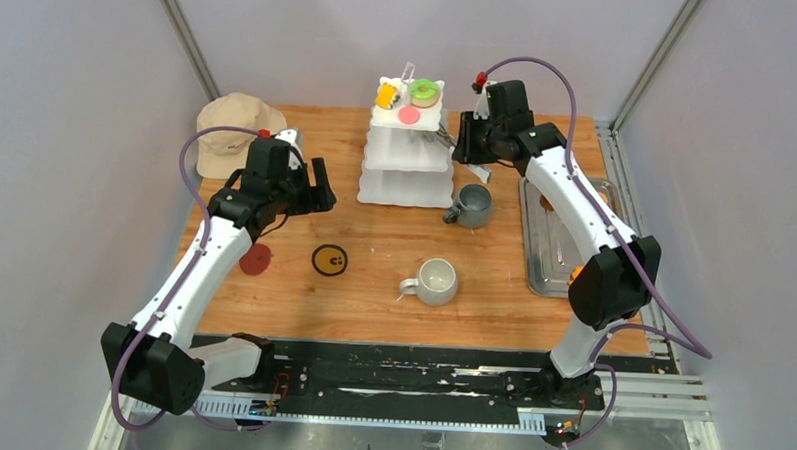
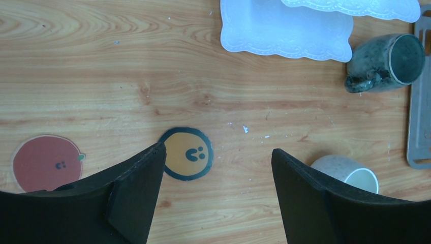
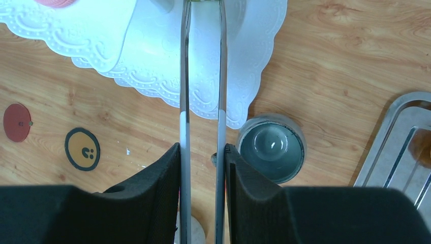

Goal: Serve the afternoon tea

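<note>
Pastries (image 1: pixel 411 93) on stand (image 1: pixel 406 175) top tier, one mug (image 1: pixel 471 205) before its right corner, second mug (image 1: pixel 436 281) nearer, tray (image 1: pixel 545 252) right, hat (image 1: pixel 233 129) left.

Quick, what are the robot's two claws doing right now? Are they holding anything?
Left gripper: open, holding nothing.
Right gripper: closed on thin silver metal tongs.

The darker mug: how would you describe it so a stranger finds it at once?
Find the white tiered stand at the far side of the wooden table. At its near right corner, between it and the steel tray, stands the darker mug. It is deep grey-green; the paler mug sits nearer the arms' bases.
</note>
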You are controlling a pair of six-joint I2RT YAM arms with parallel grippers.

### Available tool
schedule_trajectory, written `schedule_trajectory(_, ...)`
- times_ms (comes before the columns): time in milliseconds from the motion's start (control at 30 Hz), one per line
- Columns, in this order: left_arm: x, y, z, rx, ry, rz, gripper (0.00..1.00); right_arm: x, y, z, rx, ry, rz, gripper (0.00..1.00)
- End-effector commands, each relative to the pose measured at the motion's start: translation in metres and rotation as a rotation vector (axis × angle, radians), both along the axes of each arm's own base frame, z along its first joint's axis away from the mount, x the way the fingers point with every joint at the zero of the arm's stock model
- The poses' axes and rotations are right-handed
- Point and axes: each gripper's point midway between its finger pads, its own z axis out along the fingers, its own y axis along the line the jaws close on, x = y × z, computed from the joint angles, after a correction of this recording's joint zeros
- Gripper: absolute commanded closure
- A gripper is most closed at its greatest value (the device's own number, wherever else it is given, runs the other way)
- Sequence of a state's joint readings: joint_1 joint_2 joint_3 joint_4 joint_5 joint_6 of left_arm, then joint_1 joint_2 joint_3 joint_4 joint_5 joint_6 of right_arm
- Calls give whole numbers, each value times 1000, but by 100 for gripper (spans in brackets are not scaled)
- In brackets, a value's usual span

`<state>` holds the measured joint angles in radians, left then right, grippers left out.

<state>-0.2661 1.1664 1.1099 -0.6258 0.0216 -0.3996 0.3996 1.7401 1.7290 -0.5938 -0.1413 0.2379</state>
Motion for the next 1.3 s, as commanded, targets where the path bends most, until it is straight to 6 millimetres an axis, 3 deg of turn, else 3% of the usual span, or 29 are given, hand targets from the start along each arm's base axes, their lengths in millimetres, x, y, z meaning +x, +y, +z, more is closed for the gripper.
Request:
schedule_trajectory(0, 3, 0, 17, 3, -49, -1, 20, 3, 14, 30, 42, -83, 35, 67)
schedule_trajectory(300, 4, -4, 16, -13, -47, -13, 20, -8, 6, 34, 29, -90, 23, 56)
schedule_trajectory(467, 3, -6, 17, -24, -51, -17, 20, -19, -6, 47, 20, -124, -11, 65)
schedule_trajectory(600, 3, -7, 17, -29, -53, -23, 20, -34, -29, 57, -18, -160, -71, 71)
schedule_trajectory(767, 3, -9, 19, -36, -59, -33, 20, -61, -72, 49, -112, -152, -169, 79)
schedule_trajectory(933, 5, -12, 21, -48, -68, -42, 20, -98, -146, 29, -218, -95, -356, 80)
schedule_trajectory(1067, 7, -13, 21, -51, -72, -44, 20, -131, -202, 0, -231, 7, -509, 78)
schedule_trajectory(1167, 9, -14, 19, -54, -73, -47, 20, -147, -222, -20, -182, 71, -579, 72)
schedule_trajectory(1267, 11, -17, 18, -55, -72, -60, 19, -146, -229, -29, -105, 90, -622, 70)
